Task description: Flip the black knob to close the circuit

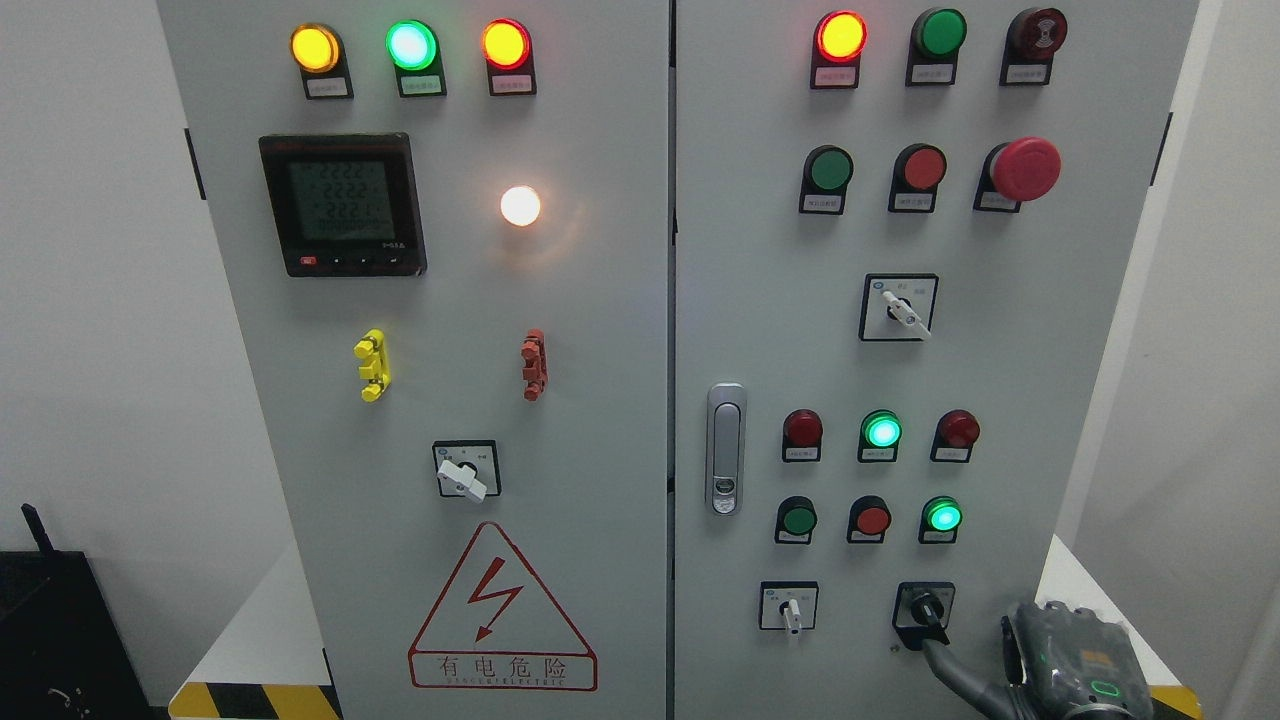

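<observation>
The black knob (925, 608) sits on its square plate at the lower right of the cabinet's right door (1050, 350), its handle pointing down and to the right. My right hand (968, 645) comes in at the bottom right corner. One grey finger (945, 665) curves up from it and its tip reaches the lower edge of the knob's plate. A second dark finger (1008, 640) stands apart to the right. Nothing is held between them. The left arm is out of view.
A white selector switch (790, 610) is left of the knob, with rows of green and red buttons and lamps above. A door handle (725, 450) is on the right door's left edge. The left door carries a meter (343, 205) and a warning triangle (500, 610).
</observation>
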